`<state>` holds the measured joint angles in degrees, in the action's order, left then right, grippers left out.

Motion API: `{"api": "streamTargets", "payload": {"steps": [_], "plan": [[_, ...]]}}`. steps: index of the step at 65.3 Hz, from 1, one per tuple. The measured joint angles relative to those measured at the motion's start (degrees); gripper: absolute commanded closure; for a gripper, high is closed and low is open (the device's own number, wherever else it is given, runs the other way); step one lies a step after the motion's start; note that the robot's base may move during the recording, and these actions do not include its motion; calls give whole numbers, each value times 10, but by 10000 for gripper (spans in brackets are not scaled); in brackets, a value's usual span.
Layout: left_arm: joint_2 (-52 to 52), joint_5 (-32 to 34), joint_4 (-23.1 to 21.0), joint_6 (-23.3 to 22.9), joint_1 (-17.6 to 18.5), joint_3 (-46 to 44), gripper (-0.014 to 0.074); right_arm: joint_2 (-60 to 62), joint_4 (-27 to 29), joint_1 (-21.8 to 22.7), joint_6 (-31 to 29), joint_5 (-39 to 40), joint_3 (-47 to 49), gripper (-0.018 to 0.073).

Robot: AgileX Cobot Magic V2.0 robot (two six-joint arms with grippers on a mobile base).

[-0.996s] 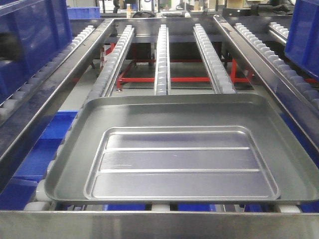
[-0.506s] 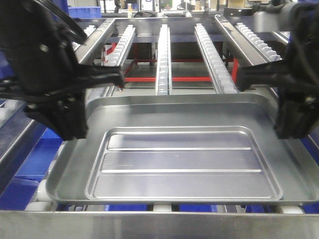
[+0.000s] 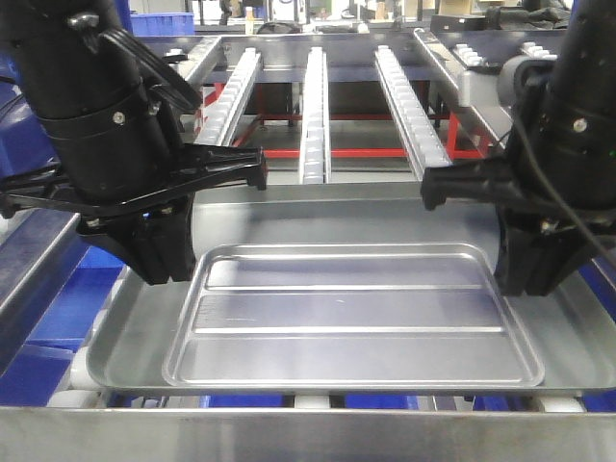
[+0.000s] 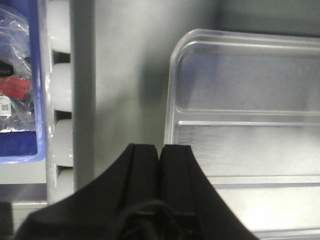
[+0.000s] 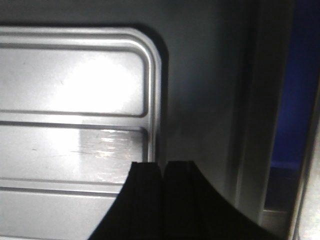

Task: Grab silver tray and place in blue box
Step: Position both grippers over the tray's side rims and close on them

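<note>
The silver tray [image 3: 351,322], with two long ridges, lies inside a larger smooth silver tray [image 3: 568,351] on the roller conveyor. My left gripper [image 3: 162,274] hangs over the ridged tray's left side. In the left wrist view the left gripper [image 4: 161,146] is shut and empty, its tips just above the tray's left rim [image 4: 170,100]. My right gripper [image 3: 525,284] hangs over the tray's right side. In the right wrist view the right gripper [image 5: 162,163] is shut and empty above the right rim [image 5: 156,90]. A blue box shows only as a sliver [image 3: 10,125] behind my left arm.
Roller rails [image 3: 315,106] run away behind the trays over a red frame [image 3: 327,152]. A steel bar [image 3: 289,433] crosses the near edge. Blue bins [image 3: 58,308] sit under the conveyor at the left; one holds bagged parts [image 4: 15,95]. Blue also shows at the right [image 5: 305,75].
Both arms came into view earlier. They moved inward and down from the outer sides to the ridged tray's left and right rims. The trays have not moved.
</note>
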<state>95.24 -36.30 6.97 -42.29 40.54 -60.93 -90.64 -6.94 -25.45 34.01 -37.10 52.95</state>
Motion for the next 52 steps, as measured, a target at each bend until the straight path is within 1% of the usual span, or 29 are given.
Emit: {"api": "streamTargets", "payload": {"steps": [10, 15, 18, 21, 25, 28, 30, 52], "plan": [[0, 0, 0, 0, 0, 0, 689, -2, 0, 0, 0, 8, 0, 482], [0, 3, 1, 0, 0, 0, 665, -2, 0, 0, 0, 18, 0, 434], [0, 5, 3, 4, 0, 0, 622, -2, 0, 0, 0, 24, 0, 387], [0, 10, 6, 14, 0, 0, 559, -2, 0, 0, 0, 29, 0, 330], [0, 16, 7, 20, 0, 0, 433, -2, 0, 0, 0, 32, 0, 238], [0, 20, 5, 22, 0, 0, 378, -2, 0, 0, 0, 33, 0, 202], [0, 21, 0, 23, 0, 0, 357, -2, 0, 0, 0, 34, 0, 191], [42, 22, -30, 24, 0, -1, 379, -18, 1, 0, 0, 32, 0, 197]]}}
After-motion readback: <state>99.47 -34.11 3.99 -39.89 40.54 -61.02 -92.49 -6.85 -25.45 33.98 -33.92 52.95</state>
